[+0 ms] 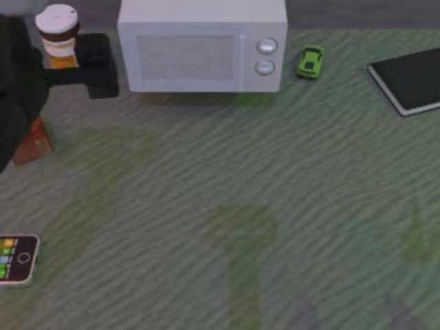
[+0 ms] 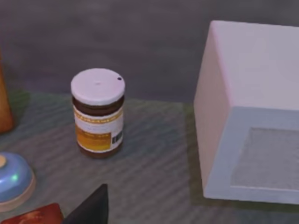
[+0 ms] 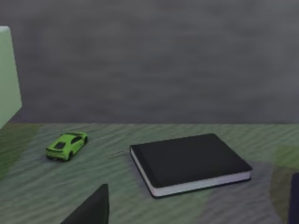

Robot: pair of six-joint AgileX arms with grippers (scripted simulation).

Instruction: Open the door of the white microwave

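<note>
Door of the white microwave sits flush and closed at the desk's twelve o'clock. Left gripper hovers at the microwave's nine o'clock, beside a white-lidded jar; I cannot tell whether its fingers are apart. Right arm is out of the top view. A green toy car sits at the microwave's three o'clock.

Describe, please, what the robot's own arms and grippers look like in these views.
Little shows. In the top view the left arm is a matte black, blocky shape ending in a boxy black left gripper; no cables or markings are visible. In each wrist view only a dark, pointed fingertip shows: the left's and the right gripper's. The right arm is absent from the top view.
</note>
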